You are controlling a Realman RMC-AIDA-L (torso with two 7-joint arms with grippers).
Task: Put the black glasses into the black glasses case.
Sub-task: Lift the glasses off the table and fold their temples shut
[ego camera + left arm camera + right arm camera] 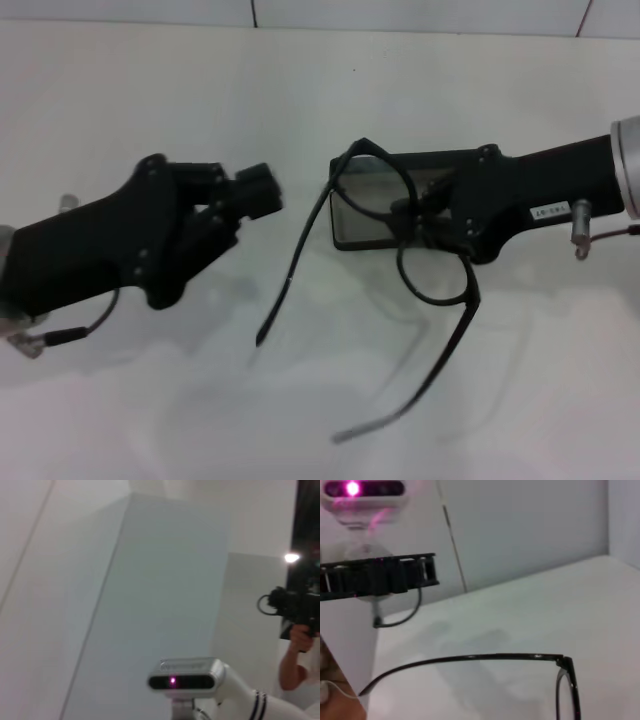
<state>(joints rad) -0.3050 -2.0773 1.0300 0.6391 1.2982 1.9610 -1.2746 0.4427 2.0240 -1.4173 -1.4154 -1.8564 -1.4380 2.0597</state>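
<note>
Two claws: right claw (418, 212) grips black glasses (400, 260); left claw (255, 195) partly open, empty.

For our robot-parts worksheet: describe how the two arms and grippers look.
Both grippers, left gripper and right gripper, are matte black, blocky and angular. The right arm ends in a silver metal cuff and bears a small white label. Thin dark cables with metal plugs hang from each.

Black glasses (400, 240): thin black frame, see-through lenses, grey tip on one arm. Black glasses case (375, 205): black shell, grey inside. Left gripper (250, 195) and right gripper (425, 215): black. Table (150, 400): plain white. Right arm's wrist ring (625, 165): silver. Small label (549, 211) on right arm: white.
</note>
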